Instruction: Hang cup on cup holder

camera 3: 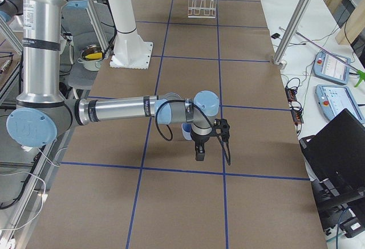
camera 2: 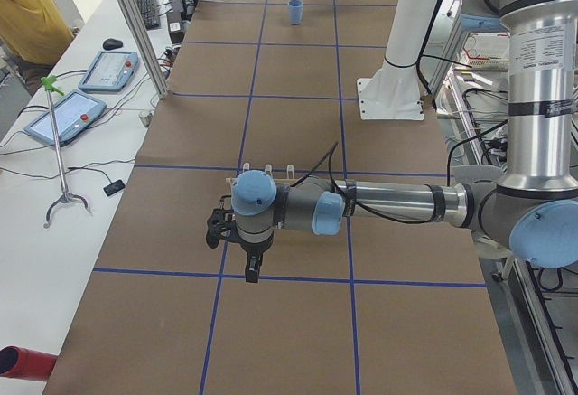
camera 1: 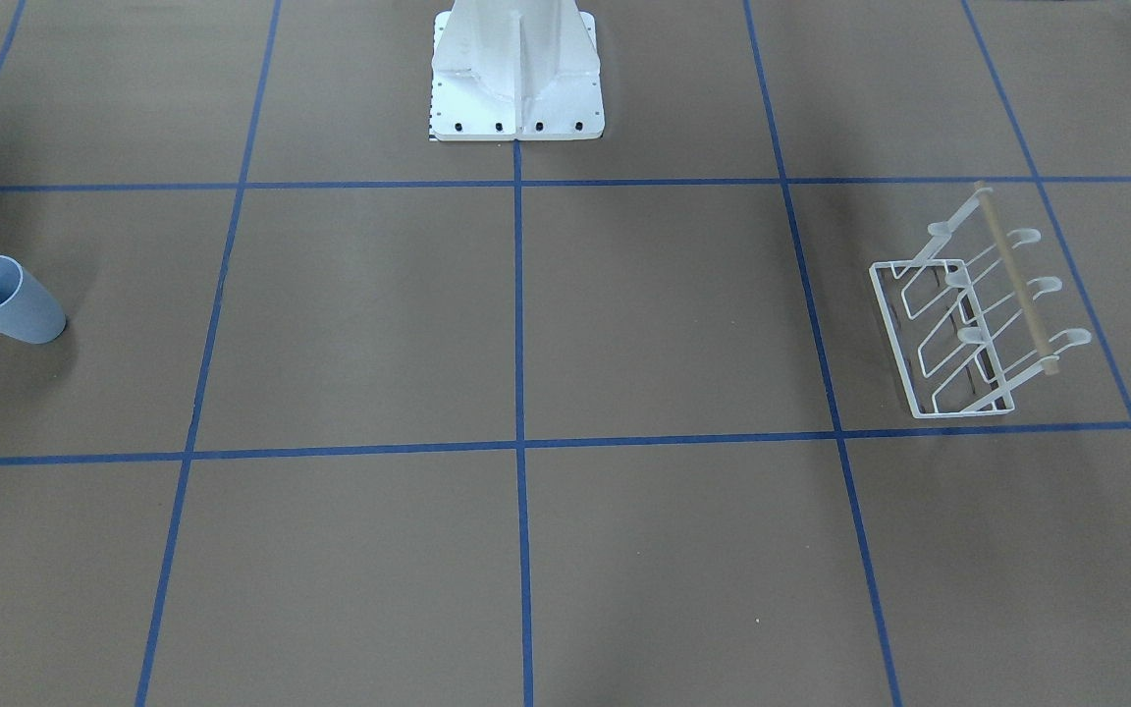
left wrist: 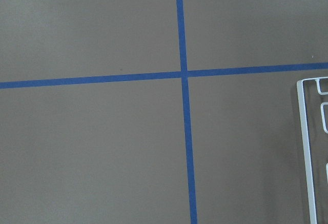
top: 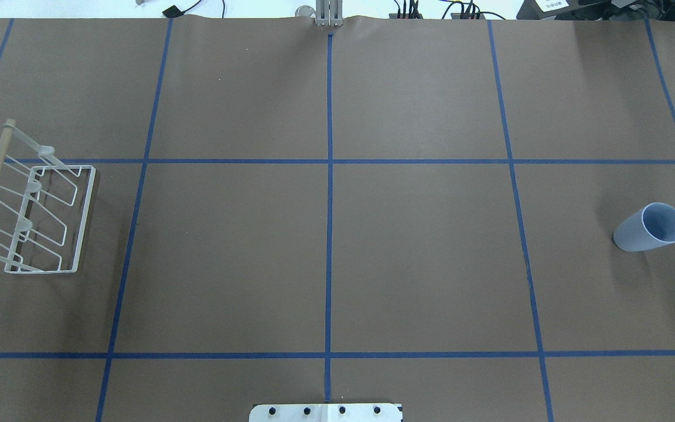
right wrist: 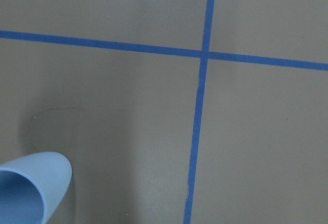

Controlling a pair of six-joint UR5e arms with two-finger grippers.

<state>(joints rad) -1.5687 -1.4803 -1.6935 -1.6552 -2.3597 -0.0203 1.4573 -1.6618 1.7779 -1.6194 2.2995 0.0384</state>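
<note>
Matte plastic cup (top: 649,227); wire cup holder (top: 33,220)

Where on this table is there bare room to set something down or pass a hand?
The whole middle is bare paper, between the cup holder at the robot's left end and the cup at its right end, from the base plate to the far edge. Only those two ends are occupied.

Brown table (top: 419,264) with blue tape grid (top: 329,234)
</note>
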